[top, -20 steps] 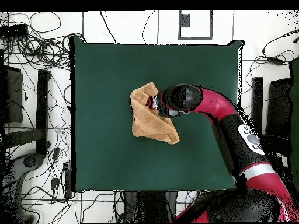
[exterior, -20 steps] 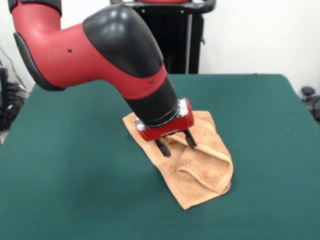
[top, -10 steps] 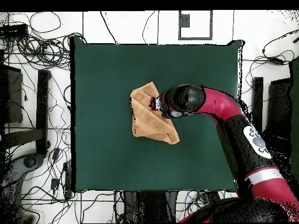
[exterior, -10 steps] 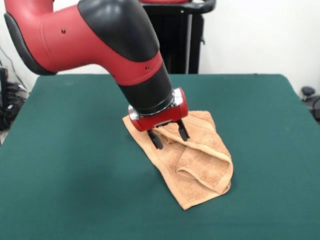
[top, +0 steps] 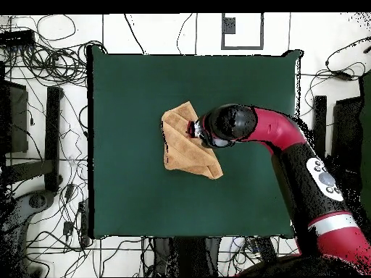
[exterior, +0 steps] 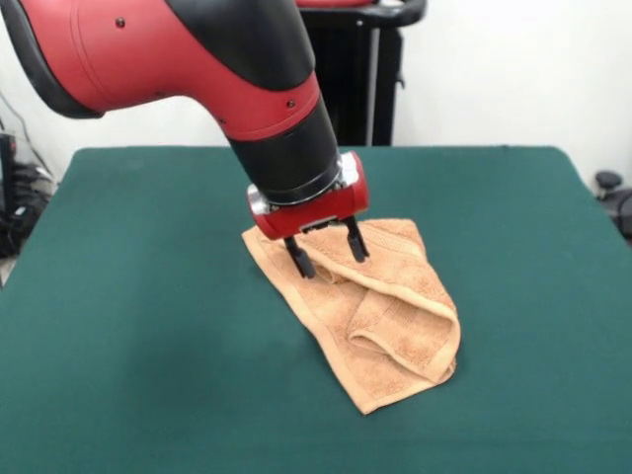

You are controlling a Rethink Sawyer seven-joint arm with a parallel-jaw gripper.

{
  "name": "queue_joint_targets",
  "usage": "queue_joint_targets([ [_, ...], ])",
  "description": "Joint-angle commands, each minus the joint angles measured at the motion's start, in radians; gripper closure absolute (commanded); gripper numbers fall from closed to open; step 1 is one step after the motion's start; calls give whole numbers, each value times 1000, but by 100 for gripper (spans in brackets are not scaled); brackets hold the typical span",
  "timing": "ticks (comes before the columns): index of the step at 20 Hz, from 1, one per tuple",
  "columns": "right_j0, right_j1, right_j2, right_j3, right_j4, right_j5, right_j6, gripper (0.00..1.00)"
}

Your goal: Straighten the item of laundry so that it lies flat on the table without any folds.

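Front view: the towel (exterior: pixel 380 316) lies near the middle of the worktop (exterior: pixel 148 346), an orange-tan terry cloth with a looped, nubby pile and a woven border band running along its edges. It is not flat. Its outline is a rough elongated wedge, running from a corner under the arm down toward the camera and to the picture's right. One layer is doubled over on the picture's right side, forming a thick rolled fold with a rounded lip that stands up off the lower layer; a single layer shows along the left edge. The worktop is a dark green, matte, felt-like surface, rectangular and much wider than the towel. The arm (exterior: pixel 197 59) has glossy red shells with black joint sections and ends in a red wrist block carrying the end effector (exterior: pixel 326 249). Its two thin black fingers (exterior: pixel 299 260) are spread apart with a clear gap between them, pointing down and tilted slightly. The tips sit at the towel's far part, at or just above the cloth; actual contact cannot be confirmed, and no cloth is pinched between them. Overhead view: the towel (top: pixel 185 148) appears as an irregular folded shape close to the worktop's (top: pixel 130 94) centre, with the arm (top: pixel 275 137) reaching over its right edge, and the end effector (top: pixel 194 130) largely hidden beneath the wrist.
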Motion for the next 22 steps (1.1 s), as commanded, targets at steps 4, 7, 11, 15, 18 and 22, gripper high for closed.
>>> queue_joint_targets([
  [4, 38, 61, 59, 61, -39, 115, -197, 0],
  [7, 38, 65, 58, 58, -43, 120, -202, 0],
  [11, 36, 77, 56, 53, -48, 120, -208, 0],
  [15, 36, 83, 55, 52, -52, 122, -209, 0],
  [18, 37, 92, 45, 56, -68, 100, -205, 0],
  [22, 37, 90, 29, 58, -90, 93, -196, 0],
])
